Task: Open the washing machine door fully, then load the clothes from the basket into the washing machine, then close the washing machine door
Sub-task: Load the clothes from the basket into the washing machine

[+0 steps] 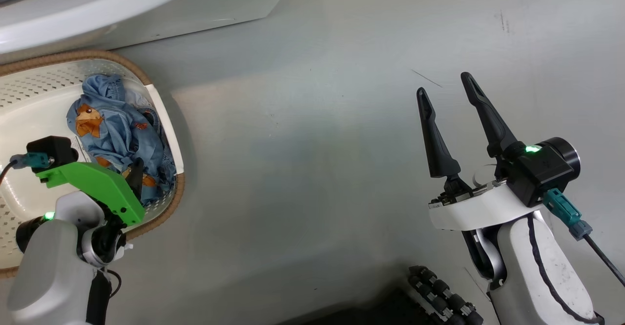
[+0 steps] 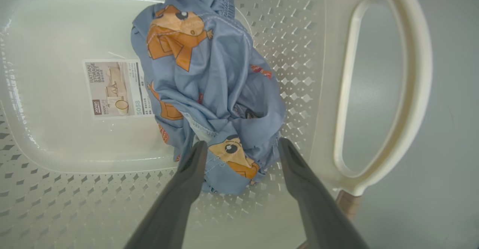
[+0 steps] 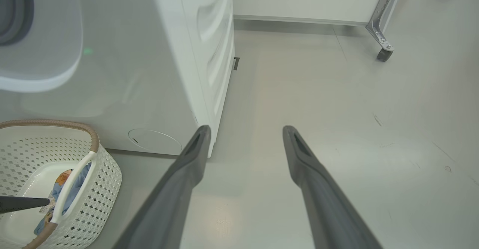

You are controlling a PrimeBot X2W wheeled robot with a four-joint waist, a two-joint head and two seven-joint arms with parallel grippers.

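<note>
my left end effector is hanging open inside the basket, one finger on each side of the near end of the crumpled blue clothes, which are lying against the wall by the handle. my right end effector is open too, holding nothing, over the grey floor, well apart from the basket. the washing machine is standing just behind the basket.

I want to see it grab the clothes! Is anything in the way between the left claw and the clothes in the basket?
Nothing I can see. The left claw is open inside the basket, right at the near end of the clothes, and no other thing sits between them.
</note>
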